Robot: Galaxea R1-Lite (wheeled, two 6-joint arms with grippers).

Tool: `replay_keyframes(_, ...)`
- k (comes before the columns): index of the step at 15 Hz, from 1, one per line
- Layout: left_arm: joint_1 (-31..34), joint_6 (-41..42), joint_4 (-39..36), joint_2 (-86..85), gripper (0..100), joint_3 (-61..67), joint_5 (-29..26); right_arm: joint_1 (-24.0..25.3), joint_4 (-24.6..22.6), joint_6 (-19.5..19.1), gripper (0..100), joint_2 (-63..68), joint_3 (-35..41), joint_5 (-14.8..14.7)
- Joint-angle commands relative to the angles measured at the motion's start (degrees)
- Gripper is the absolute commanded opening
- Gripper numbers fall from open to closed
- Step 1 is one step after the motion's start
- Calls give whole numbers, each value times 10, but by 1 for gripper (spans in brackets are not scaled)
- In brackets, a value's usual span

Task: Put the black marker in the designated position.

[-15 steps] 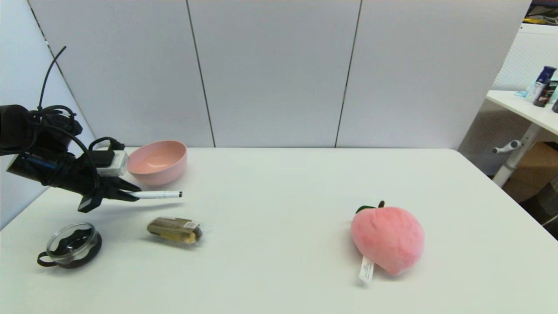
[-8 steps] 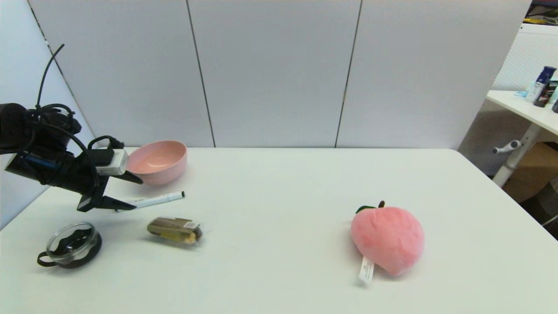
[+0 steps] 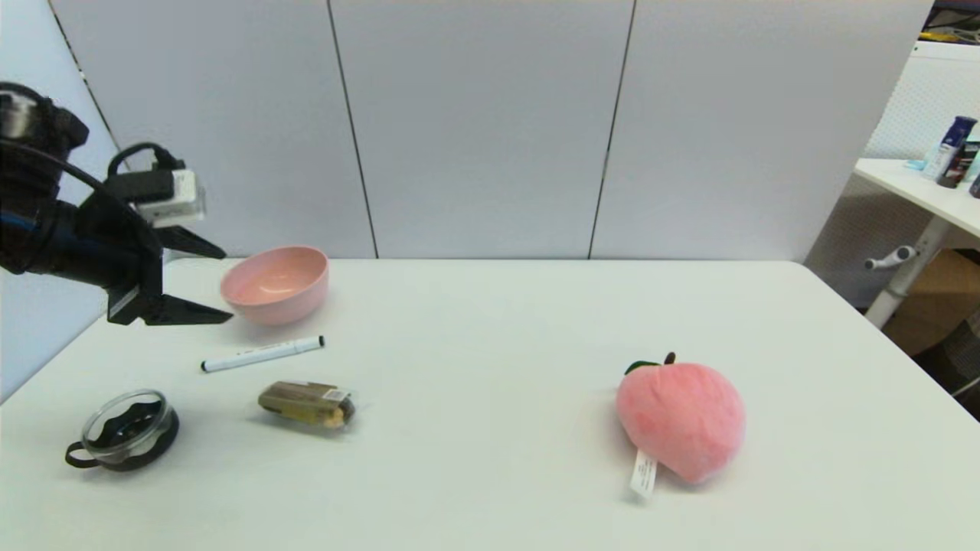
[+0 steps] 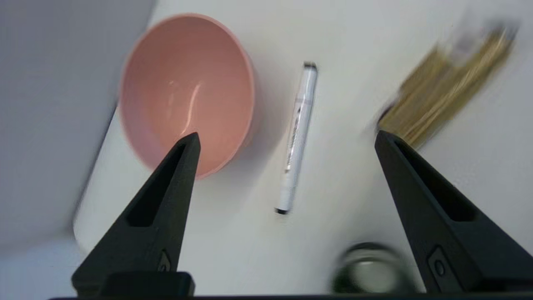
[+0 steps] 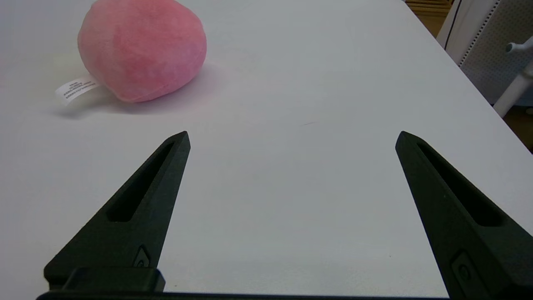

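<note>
Head view high, facing table (image 3: 490, 459); left wrist looks down, sharing pink bowl (image 3: 276, 283); right wrist low.

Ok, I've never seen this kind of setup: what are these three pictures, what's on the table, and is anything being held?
This is a two-armed robot at a white table. One picture looks down from its head; the other two come from cameras on each wrist, behind the black fingers. The left pincer hangs open above the table's left side, holding nothing. Below it the black marker, a slim white pen with dark tips, lies flat between a pink bowl and a wrapped snack bar, touching neither. A clear lid with a black strap sits nearer the front. The right pincer, outside the head view, is open and empty near a plush peach.
</note>
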Motion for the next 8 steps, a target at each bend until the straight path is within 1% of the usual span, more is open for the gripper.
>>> replay_keyframes(1, -192, -657, -140, -209, 100, 98, 440, 0, 0, 0, 100, 1, 0, 0)
replay_keyframes(2, -195, -655, -208, -252, 100, 174, 480, 0, 0, 0, 100, 1, 0, 0)
replay_keyframes(3, -194, -648, -252, -287, 100, 236, 469, 0, 0, 0, 100, 1, 0, 0)
replay_keyframes(4, -190, -615, -290, -333, 100, 304, 434, 0, 0, 0, 100, 1, 0, 0)
replay_keyframes(5, -178, -573, -310, -374, 100, 353, 386, 0, 0, 0, 100, 1, 0, 0)
replay_keyframes(6, -168, -542, -310, -410, 100, 391, 328, 0, 0, 0, 100, 1, 0, 0)
replay_keyframes(7, -165, -532, -310, -445, 100, 428, 271, 0, 0, 0, 100, 1, 0, 0)
replay_keyframes(8, -158, -532, -314, -476, 100, 466, 240, 0, 0, 0, 100, 1, 0, 0)
